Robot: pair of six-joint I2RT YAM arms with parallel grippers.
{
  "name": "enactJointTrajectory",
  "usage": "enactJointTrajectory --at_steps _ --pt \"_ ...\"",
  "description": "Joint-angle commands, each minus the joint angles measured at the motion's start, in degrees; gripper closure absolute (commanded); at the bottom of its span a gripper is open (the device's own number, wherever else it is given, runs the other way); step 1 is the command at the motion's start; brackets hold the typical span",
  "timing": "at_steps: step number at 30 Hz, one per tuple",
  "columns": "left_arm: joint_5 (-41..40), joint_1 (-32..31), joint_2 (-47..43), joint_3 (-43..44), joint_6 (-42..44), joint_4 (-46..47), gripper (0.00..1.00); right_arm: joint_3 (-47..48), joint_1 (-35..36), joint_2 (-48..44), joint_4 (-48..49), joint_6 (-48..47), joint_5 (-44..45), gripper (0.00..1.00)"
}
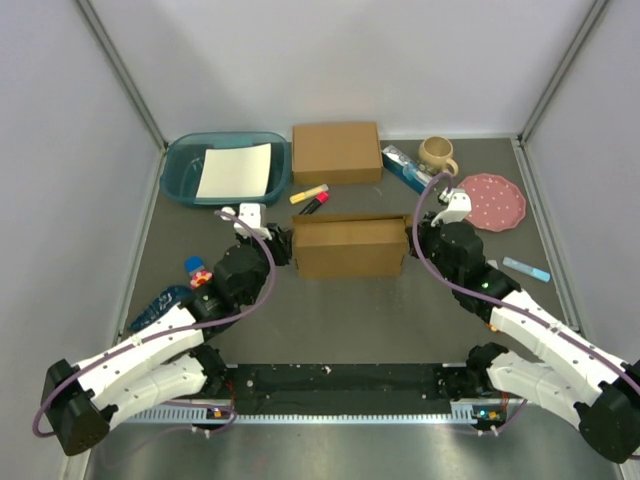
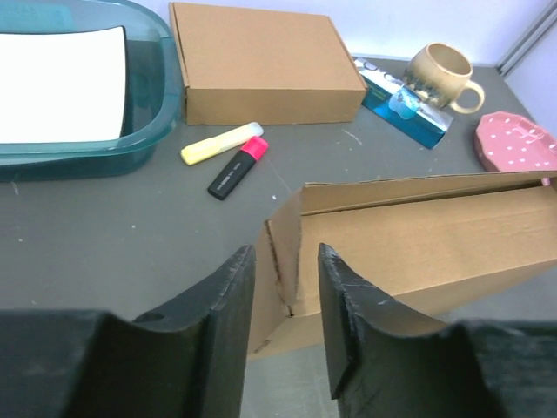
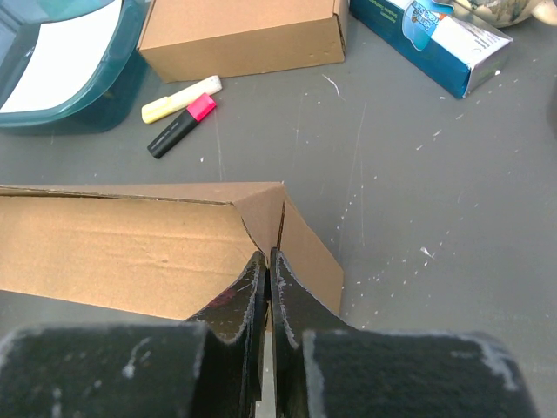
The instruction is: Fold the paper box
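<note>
At tabletop [image 1: 330,320] centre sits the box [image 1: 348,250]. Left claw [image 2: 285,252] spread, astride its left end wall. Right claw [image 3: 270,258] pressed together at its right-end flap.

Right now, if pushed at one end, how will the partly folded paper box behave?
Likely light and quick to slide: the paper box is thin, empty cardboard. Its end flaps gape at the corner seam by the left gripper, so they would probably flex or unfold rather than push stiffly.

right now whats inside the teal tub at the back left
A white sheet of paper lies flat inside the teal tub, covering most of its floor. Anything under the sheet is hidden.
</note>
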Motion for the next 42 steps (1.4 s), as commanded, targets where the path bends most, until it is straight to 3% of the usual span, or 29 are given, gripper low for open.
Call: enactJointTrajectory --at_steps 1,22,39,42 --pt "4.4 3.3 -0.6 1.2 -1.0 -0.5 0.63 -0.3 0.0 1.5 -9.9 0.2 -1.0 1.0" --pt "8.1 5.5 -0.1 2.9 -1.9 0.1 0.6 0.2 -0.1 1.9 -9.9 0.1 -1.4 1.0" --pt "11.2 6.1 5.7 4.1 -1.5 3.7 0.79 -0.5 -0.1 1.5 -9.8 0.6 -2.1 1.0" --pt "11.4 6.2 6.0 4.1 -1.4 4.3 0.9 -0.6 -0.1 1.5 -9.8 0.6 -2.3 1.0"
